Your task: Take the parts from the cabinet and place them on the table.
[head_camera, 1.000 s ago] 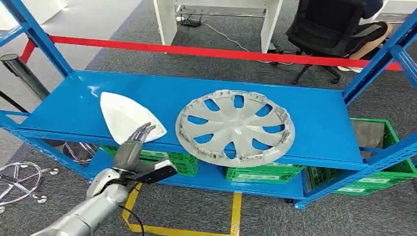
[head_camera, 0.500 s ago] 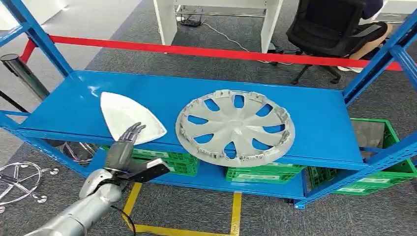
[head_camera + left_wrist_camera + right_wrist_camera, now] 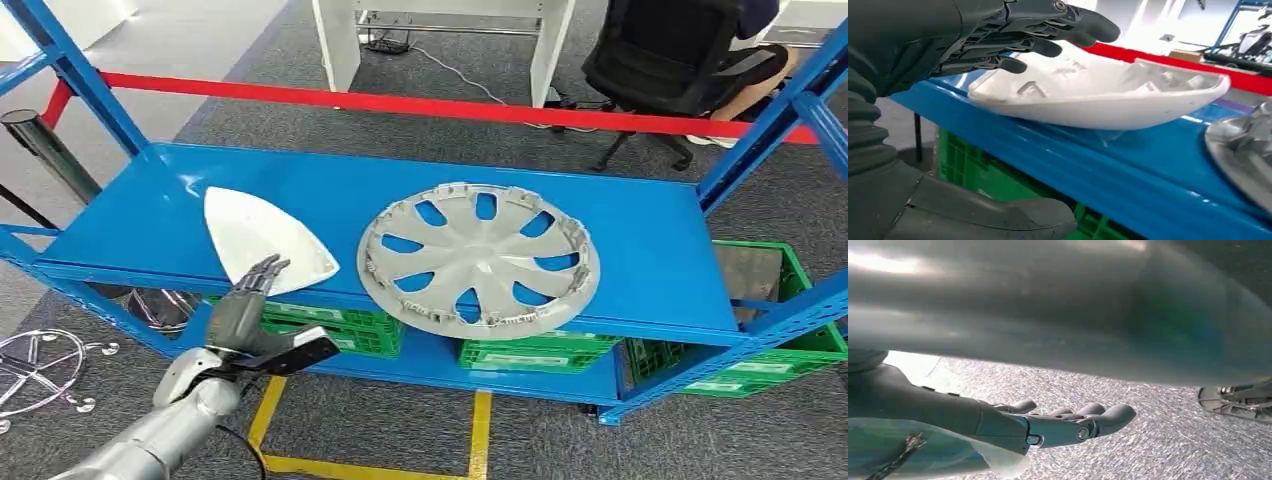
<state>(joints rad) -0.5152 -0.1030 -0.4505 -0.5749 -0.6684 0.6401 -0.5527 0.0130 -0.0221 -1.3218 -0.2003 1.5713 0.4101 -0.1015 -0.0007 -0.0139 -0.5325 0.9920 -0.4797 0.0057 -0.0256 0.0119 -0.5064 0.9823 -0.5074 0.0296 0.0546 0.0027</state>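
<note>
Left hand: left hand point(image 3: 245, 305) reaches up at the front edge of the blue shelf point(image 3: 640, 240), fingers point(image 3: 1058, 22) spread above the near end of the white part point(image 3: 265, 240); grasping nothing. In the left wrist view the fingers hover over the part's rim, a gap visible, thumb below shelf level.
Right hand: right hand point(image 3: 1058, 425) hangs low over grey carpet, fingers loosely extended, holding nothing.
White part: a shallow, pointed white shell, lying hollow side up on the shelf's left half, its near tip close to the front edge.
Wheel cover: silver wheel cover point(image 3: 478, 258) lies flat on the shelf, right of the white part, just apart from it; its near rim overhangs the front edge slightly.
Progress: both parts sit on the shelf, neither lifted. Judged an early stage: first pickup not yet made, two parts left to carry.
Surface: the destination is not identifiable from these frames.
Containers: green crates point(image 3: 800, 345) sit on the lower shelf level; contents cannot be made out, mostly hidden under the shelf.
</note>
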